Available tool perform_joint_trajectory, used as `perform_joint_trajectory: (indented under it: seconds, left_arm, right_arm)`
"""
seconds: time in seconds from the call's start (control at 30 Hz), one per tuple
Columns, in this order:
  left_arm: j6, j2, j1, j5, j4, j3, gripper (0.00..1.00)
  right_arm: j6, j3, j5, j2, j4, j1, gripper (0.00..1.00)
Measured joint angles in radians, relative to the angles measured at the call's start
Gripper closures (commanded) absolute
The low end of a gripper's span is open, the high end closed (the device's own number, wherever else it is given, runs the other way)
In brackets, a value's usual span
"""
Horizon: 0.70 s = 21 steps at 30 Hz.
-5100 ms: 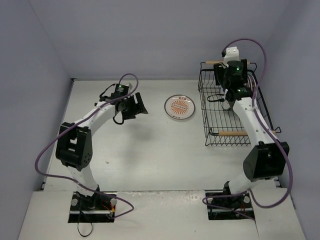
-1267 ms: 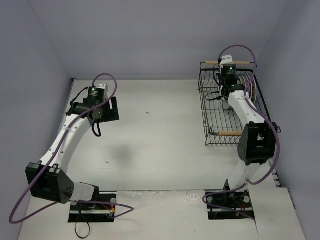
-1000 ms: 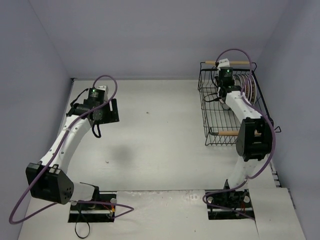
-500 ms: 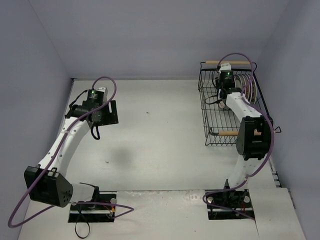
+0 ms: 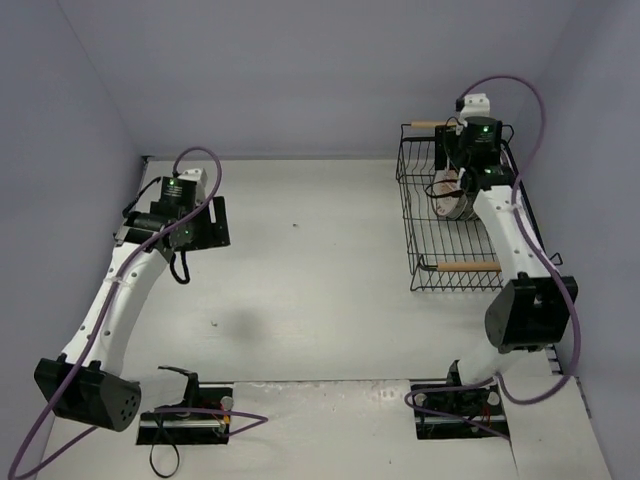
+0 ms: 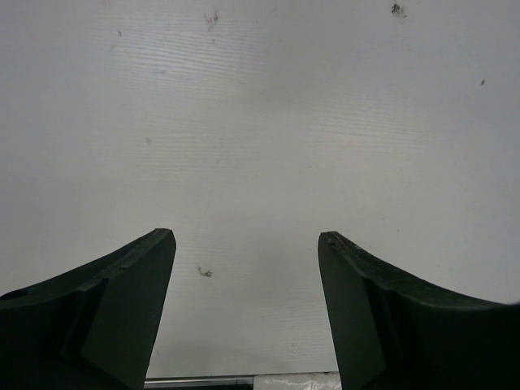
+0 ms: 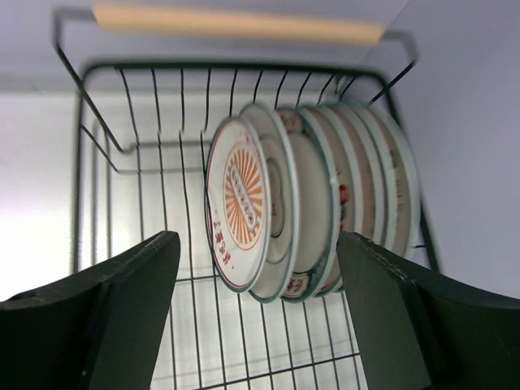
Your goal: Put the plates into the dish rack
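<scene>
1. While the top view sets the left gripper (image 5: 205,222) well to the left of the rack (image 5: 425,240), only the left wrist view shows its jaws. They stand wide apart, with nothing between them but bare, speckled table (image 6: 260,122).
2. At the rack's near end, the top view shows a near handle (image 5: 470,266) of pale wood and, behind it, bare wire floor. This part of the rack lies outside the right wrist view.
3. Further in, the right arm (image 5: 505,230) reaches over the rack from its right side. From above it hides nearly all of the load, and only a sliver of patterned crockery shows beneath the wrist.
4. From the right wrist view, the right gripper (image 7: 256,236) hangs above the rack with its jaws spread wide. Neither finger touches anything.
5. Beyond those fingers the plates (image 7: 325,203) stand on edge in a close row inside the rack, towards its right side, all leaning the same way.
6. Nearest the camera in that row is the sunburst plate (image 7: 240,211), with its orange-rayed face turned to the rack's left. Behind it sits one with a dark teal rim. The rest overlap too closely to count for certain.
7. Past the row, the far handle (image 7: 236,23) spans the rack's far end.
</scene>
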State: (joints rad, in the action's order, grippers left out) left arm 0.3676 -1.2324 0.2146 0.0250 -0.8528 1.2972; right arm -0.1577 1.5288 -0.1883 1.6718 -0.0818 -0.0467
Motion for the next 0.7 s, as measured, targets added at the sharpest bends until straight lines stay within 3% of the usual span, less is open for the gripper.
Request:
perform_joint_trajectory:
  seconds: [0.23,0.53,0.7]
  left_arm:
    - [-0.006,0.052,0.010,-0.023,-0.050,0.079,0.29]
    - [-0.009,0.124,0.047,-0.053,-0.086,0.085,0.29]
    - [-0.009,0.248,0.047,-0.104,-0.076,0.042,0.29]
  right_arm:
    - [0.045,-0.007,0.048,-0.317,-0.022,0.000,0.00]
    - [0.114,-0.124,0.088,-0.621,-0.111,0.000,0.00]
    - [0.196,-0.252,0.102,-0.797,-0.182,-0.012,0.00]
